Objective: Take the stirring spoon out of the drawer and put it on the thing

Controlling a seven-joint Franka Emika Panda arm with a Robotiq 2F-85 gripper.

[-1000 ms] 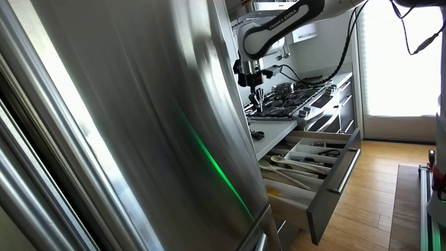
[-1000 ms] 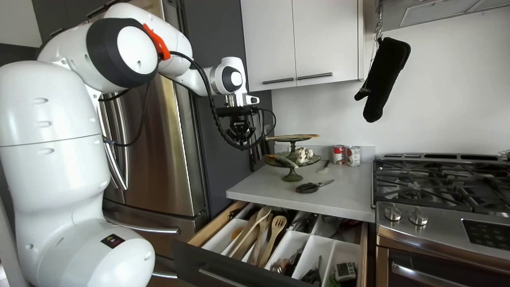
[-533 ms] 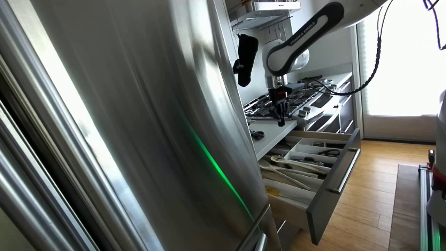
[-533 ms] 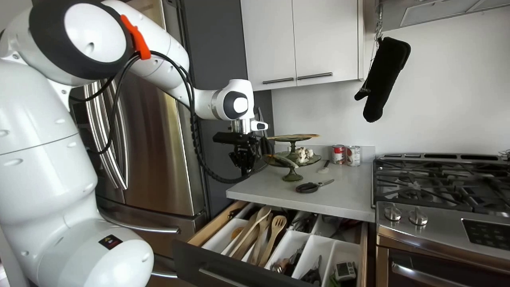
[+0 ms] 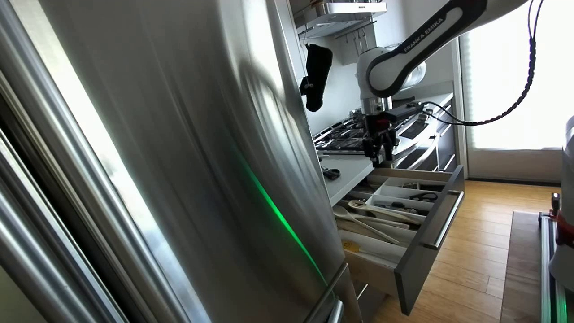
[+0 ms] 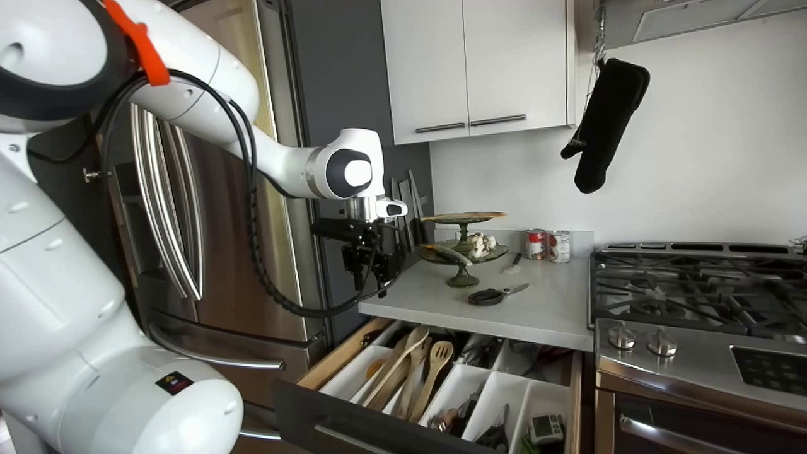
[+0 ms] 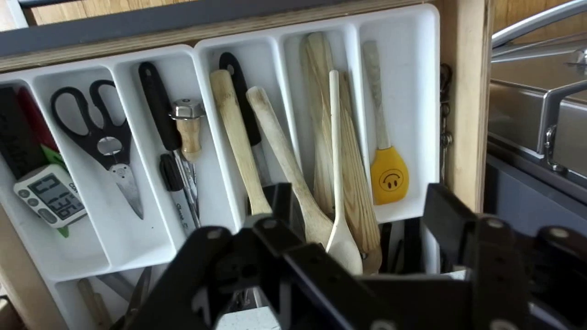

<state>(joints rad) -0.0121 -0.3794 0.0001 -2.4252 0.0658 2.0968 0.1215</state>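
Stirring spoon point(image 7: 338, 192) is lying in the drawer point(image 5: 415, 264), which is standing pulled out below the counter point(image 6: 555, 296). You are seeing it in the wrist view as the thin-handled wooden one, resting on flat wooden utensils point(image 7: 322, 128) in the compartment just beside the one where a yellow spatula point(image 7: 390, 178) is lying. Its bowl is pointing toward the bottom of that view, just beside another wooden utensil point(image 7: 316, 220). Your gripper point(image 7: 360, 204) is hanging above the drawer, its fingers point(image 7: 449, 220) pointing down and standing wide apart; you are holding it apart from the spoon. Elsewhere in the drawer's white tray point(image 7: 412, 101), black-handled scissors point(image 7: 120, 172) are lying in a compartment of their own, and a kitchen timer point(image 7: 50, 195) is sitting in the next one over. In an exterior view, a green two-tier stand point(image 6: 462, 277) is standing on the counter; shears point(image 6: 500, 294) are lying near its foot, and two cans point(image 6: 535, 246) are standing near the wall point(image 6: 504, 170). A black oven mitt point(image 6: 608, 126) is hanging in both exterior views.
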